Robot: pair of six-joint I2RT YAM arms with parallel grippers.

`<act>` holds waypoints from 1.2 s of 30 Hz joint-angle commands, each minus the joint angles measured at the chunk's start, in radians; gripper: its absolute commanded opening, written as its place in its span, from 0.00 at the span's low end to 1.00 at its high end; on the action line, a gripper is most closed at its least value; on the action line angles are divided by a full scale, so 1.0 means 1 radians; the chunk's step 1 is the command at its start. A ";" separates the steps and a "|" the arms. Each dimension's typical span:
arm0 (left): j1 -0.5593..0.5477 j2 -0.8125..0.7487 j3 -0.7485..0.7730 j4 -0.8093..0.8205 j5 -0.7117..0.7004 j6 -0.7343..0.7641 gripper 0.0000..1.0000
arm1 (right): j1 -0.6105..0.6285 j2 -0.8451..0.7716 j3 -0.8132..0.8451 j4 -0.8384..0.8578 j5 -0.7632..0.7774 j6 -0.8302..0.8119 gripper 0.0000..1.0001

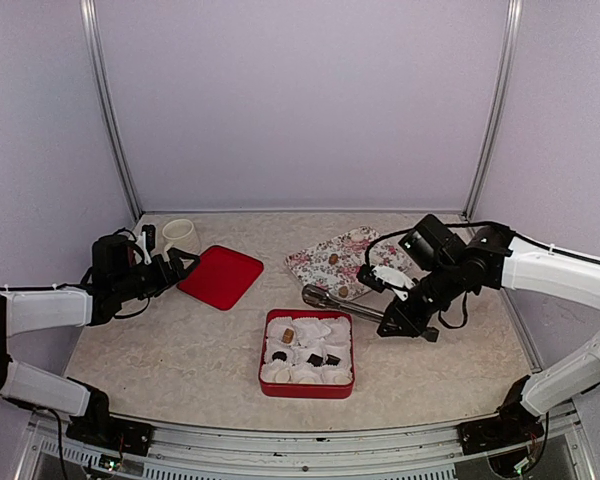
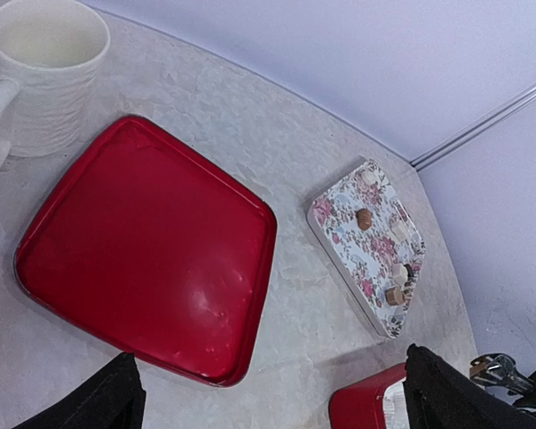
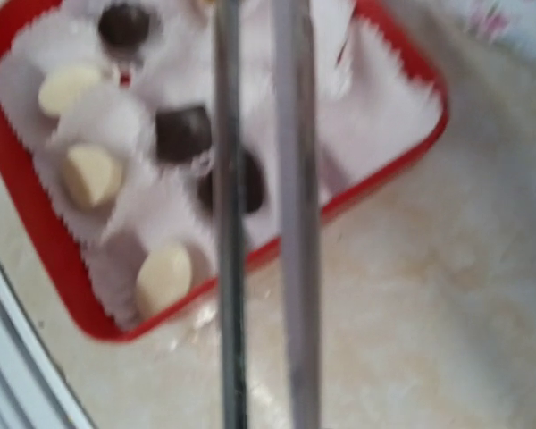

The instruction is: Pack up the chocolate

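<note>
The red box (image 1: 263, 385) holds white paper cups with several chocolates: a tan one (image 1: 288, 334) and dark ones (image 1: 315, 359). In the right wrist view I see dark candies (image 3: 182, 132) and cream ones (image 3: 89, 174) in the box (image 3: 36, 223). More chocolates (image 1: 333, 258) lie on the floral tray (image 1: 315, 268), also in the left wrist view (image 2: 364, 218). My right gripper (image 1: 398, 322) is shut on metal tongs (image 1: 345, 305), whose two arms (image 3: 290, 223) hang over the box's corner. My left gripper (image 1: 180, 265) is open and empty by the red lid (image 1: 220, 276).
A white mug (image 1: 180, 236) stands at the back left, beside the red lid (image 2: 143, 250). The floral tray (image 2: 339, 232) lies behind the box. Metal frame posts rise at the back corners. The table's front rail runs below the box.
</note>
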 commanded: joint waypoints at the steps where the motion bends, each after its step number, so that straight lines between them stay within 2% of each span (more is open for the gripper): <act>1: 0.008 -0.008 -0.002 0.019 -0.003 0.002 0.99 | 0.024 -0.007 -0.008 -0.006 0.022 0.033 0.16; 7: 0.008 -0.021 0.001 0.012 -0.006 0.004 0.99 | 0.032 0.097 0.017 -0.031 0.065 0.035 0.15; 23: 0.008 0.001 0.014 0.015 -0.005 0.011 0.99 | 0.048 0.177 0.045 -0.024 0.035 0.001 0.17; 36: 0.008 0.003 0.016 0.016 -0.005 0.009 0.99 | 0.052 0.191 0.062 -0.031 0.044 0.002 0.30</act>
